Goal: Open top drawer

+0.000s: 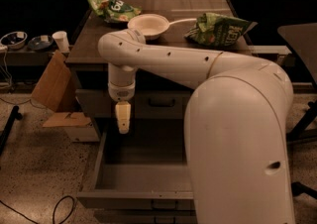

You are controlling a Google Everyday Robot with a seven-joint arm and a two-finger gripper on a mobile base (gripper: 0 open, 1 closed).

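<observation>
The top drawer (96, 103) is the shallow grey front just under the tabletop, with a dark curved bar handle (161, 102) at its centre; it looks closed. My gripper (123, 120) hangs pointing straight down in front of the drawer's left part, left of the handle and slightly lower. It touches nothing and holds nothing. My arm (168, 62) reaches in from the right and hides the right end of the drawer front.
A deeper drawer (133, 199) below is pulled far out, its bare inside under my gripper. On the table (84, 44) are a white bowl (148, 25) and two green snack bags (113, 7) (220, 28). Cardboard (52, 82) leans at left; a cable (59, 208) lies on the floor.
</observation>
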